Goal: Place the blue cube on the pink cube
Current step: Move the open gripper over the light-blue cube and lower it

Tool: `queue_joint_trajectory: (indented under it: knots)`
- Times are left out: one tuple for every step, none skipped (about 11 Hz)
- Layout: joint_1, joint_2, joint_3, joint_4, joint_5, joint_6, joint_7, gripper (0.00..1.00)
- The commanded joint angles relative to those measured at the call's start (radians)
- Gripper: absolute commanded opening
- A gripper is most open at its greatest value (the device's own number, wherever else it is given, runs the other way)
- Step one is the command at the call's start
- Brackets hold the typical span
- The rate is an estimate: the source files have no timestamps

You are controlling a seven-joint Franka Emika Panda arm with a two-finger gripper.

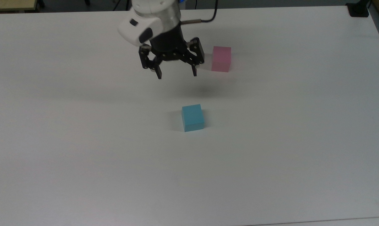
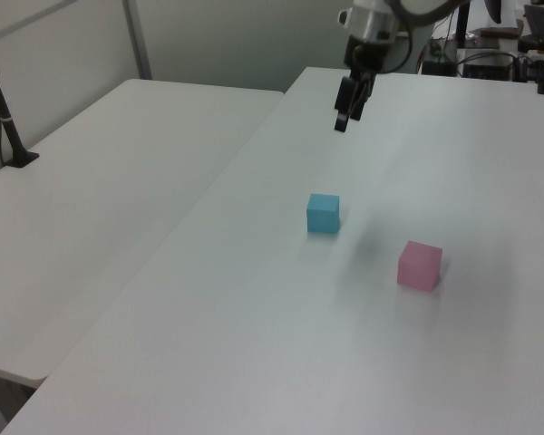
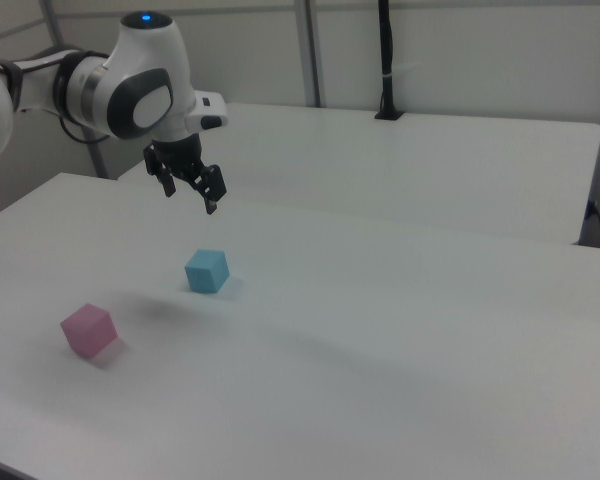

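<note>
White desk (image 1: 82,157), no readable labels or writing. End effector (image 1: 176,73) hangs in air w/ fingers spread wide, nothing held, nearer the desk's far edge in the top view. Blue cube (image 1: 192,117) sits mid-desk. Pink cube (image 1: 221,58) sits well apart from it, toward the far edge.
</note>
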Motion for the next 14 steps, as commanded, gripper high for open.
queue_joint_trajectory:
  knots:
    - [0.043, 0.043, -0.008, -0.008, 0.005, 0.055, 0.037, 1.0]
    - [0.056, 0.056, -0.008, -0.008, -0.011, 0.075, 0.076, 1.0]
    - [0.06, 0.072, -0.008, -0.007, -0.04, 0.091, 0.104, 1.0]
    - [0.071, 0.093, -0.008, -0.005, -0.07, 0.102, 0.118, 1.0]
    - [0.083, 0.116, -0.008, -0.005, -0.096, 0.118, 0.136, 1.0]
    - [0.085, 0.141, -0.008, -0.005, -0.13, 0.134, 0.167, 1.0]
    - [0.085, 0.156, -0.006, -0.007, -0.164, 0.149, 0.19, 1.0]
    - [0.085, 0.167, -0.006, -0.008, -0.175, 0.163, 0.201, 1.0]
    - [0.085, 0.182, -0.006, -0.008, -0.176, 0.175, 0.212, 1.0]
    - [0.085, 0.187, -0.006, -0.008, -0.178, 0.178, 0.218, 1.0]
    - [0.086, 0.198, -0.005, -0.008, -0.184, 0.178, 0.219, 1.0]
    - [0.089, 0.205, -0.003, -0.008, -0.192, 0.181, 0.219, 1.0]
    - [0.089, 0.221, 0.006, -0.007, -0.201, 0.187, 0.221, 1.0]
    - [0.089, 0.234, 0.009, -0.007, -0.219, 0.186, 0.222, 1.0]
